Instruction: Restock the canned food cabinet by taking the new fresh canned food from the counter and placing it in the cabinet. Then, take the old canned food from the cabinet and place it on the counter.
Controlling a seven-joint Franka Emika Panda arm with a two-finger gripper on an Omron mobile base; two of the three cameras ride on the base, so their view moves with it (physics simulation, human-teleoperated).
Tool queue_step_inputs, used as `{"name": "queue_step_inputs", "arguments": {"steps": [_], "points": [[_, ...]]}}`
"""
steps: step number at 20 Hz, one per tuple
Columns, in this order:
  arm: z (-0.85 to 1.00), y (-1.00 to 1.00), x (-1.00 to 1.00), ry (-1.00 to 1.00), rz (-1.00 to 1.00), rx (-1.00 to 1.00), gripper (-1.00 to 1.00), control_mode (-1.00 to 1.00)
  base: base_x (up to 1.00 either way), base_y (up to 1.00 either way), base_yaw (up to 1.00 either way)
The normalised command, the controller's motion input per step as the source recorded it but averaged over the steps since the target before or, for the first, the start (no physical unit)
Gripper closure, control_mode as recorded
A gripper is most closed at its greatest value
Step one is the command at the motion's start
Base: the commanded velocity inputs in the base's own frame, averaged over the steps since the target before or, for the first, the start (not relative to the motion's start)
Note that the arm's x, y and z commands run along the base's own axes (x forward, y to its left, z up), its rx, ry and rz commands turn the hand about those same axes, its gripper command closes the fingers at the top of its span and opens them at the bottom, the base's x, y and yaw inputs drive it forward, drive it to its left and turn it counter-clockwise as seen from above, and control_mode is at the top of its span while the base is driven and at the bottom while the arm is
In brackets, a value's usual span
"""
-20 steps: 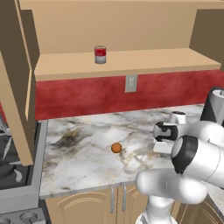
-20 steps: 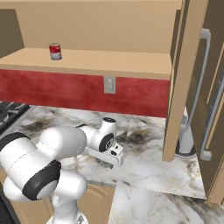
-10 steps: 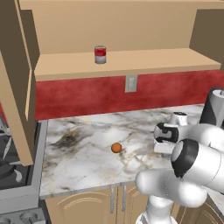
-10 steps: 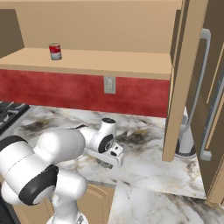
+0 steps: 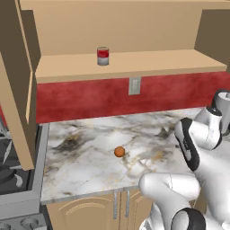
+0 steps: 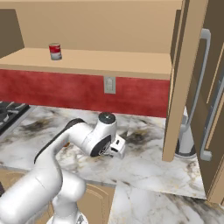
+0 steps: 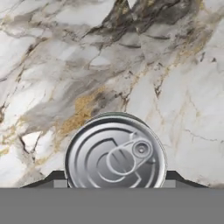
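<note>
The new fresh canned food (image 7: 116, 153), a flat silver tin with a pull tab, is held in my gripper above the marble counter (image 7: 52, 65). My gripper (image 7: 116, 181) is closed on it, one dark fingertip (image 7: 50, 180) against each side of the tin. From the right base view the gripper (image 6: 115, 151) is raised above the counter (image 6: 148, 164), covering the tin. The old canned food (image 5: 103, 56) (image 6: 55, 51), red and white, stands upright on the cabinet shelf (image 5: 143, 63) (image 6: 113, 63).
A small orange ball (image 5: 119, 152) sits mid-counter. The stove (image 5: 11, 177) borders the counter's left end. Open cabinet doors (image 5: 18, 85) (image 6: 186, 74) hang at both sides. A grey-white appliance (image 6: 186, 140) stands behind the right door. A wall outlet (image 5: 134, 85) is below the shelf.
The hand has risen from the counter and the arm's links have swung round. The red-and-white can and the orange ball stay put.
</note>
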Motion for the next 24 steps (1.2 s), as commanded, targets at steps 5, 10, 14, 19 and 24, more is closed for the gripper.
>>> {"name": "queue_step_inputs", "arguments": {"steps": [5,10,14,19,24], "points": [[1.00,0.14,-0.34,-0.54,0.00,-0.01,1.00,-1.00,0.00,0.00,0.00],[1.00,0.31,-0.13,-0.45,0.00,-0.06,1.00,-1.00,0.00,0.00,0.00],[1.00,0.24,0.00,-0.27,0.00,-0.10,1.00,-1.00,0.00,0.00,0.00],[1.00,0.10,0.00,-0.07,0.00,-0.13,1.00,-1.00,0.00,0.00,0.00],[1.00,0.17,0.00,0.12,0.00,-0.19,1.00,-1.00,0.00,0.00,0.00]]}}
